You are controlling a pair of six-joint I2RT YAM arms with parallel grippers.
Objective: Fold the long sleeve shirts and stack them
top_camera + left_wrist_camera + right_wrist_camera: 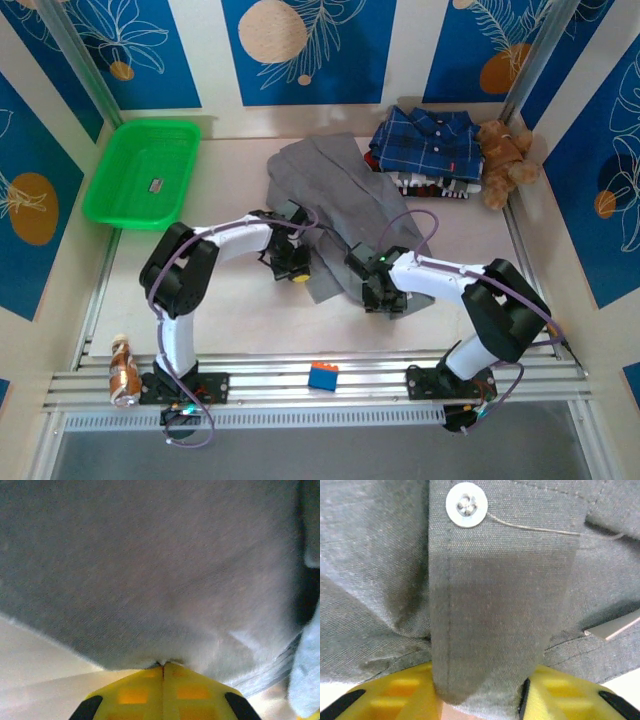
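At the near edge, a blue block point(322, 376) sits on the metal rail point(260, 385) between the two arm bases, and a brown bottle point(123, 370) lies at the rail's left end.

Further in, both arms reach onto the grey shirt point(340, 190), which lies spread and rumpled across the middle of the table point(230, 310). The left gripper point(163, 667) is at the shirt's near left edge. Its yellow fingers are pressed together, with the hem pinched at their tips. The right gripper point(480, 700) is at the shirt's near right part, closing on a stitched strip of grey cloth that fills the space between its fingers. A white button point(466, 505) sits higher up on that strip.

At the far left, a green tray point(110, 200) rests well apart from the shirt and holds one small item too small to identify. At the far right, the plaid shirt point(425, 140) lies folded on top of a pile of other folded clothes point(430, 185), just beside the grey shirt's far corner. A brown teddy bear point(505, 160) leans against the pile's right side.
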